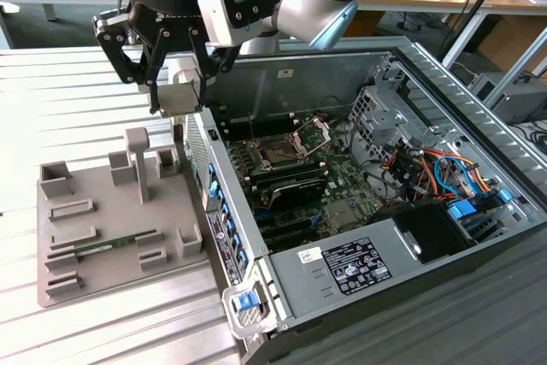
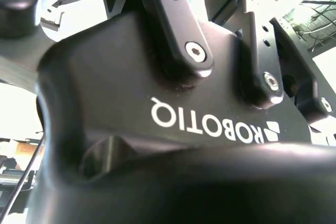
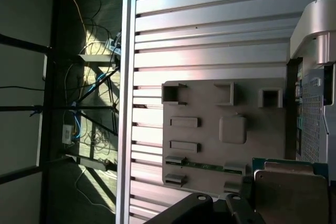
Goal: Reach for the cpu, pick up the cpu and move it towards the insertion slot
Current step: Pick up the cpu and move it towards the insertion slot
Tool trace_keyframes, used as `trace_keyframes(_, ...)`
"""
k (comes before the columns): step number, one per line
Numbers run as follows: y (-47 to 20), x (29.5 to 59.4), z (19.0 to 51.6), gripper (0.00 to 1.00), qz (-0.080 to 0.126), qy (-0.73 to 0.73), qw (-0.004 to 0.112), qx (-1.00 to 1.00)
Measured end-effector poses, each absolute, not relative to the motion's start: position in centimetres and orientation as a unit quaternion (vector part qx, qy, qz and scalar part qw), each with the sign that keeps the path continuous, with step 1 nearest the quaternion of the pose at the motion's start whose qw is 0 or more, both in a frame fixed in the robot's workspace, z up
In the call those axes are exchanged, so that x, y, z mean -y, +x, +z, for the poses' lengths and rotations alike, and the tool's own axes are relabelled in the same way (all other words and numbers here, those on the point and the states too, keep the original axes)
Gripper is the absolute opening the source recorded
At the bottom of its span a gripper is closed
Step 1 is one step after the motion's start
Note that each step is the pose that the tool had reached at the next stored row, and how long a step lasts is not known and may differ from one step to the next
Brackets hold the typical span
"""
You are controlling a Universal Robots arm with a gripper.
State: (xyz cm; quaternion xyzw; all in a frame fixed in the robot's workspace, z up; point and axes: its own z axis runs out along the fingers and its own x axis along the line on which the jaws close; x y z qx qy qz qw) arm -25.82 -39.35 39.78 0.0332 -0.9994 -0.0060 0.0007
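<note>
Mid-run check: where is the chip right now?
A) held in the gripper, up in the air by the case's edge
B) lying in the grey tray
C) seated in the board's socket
A: in the exterior view the gripper is closed on the pale chip, up in the air between the grey tray and the open case, well short of the socket.

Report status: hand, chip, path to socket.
Hand shut on chip, held high over tray edge. Socket inside case, chip not there yet. Case wall stands between, below the hand.
</note>
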Motion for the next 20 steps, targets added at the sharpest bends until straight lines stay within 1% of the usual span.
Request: trace_keyframes(20, -24.2, 39.4, 39.8, 0.55, -0.006, 0.033, 0.001, 0.999)
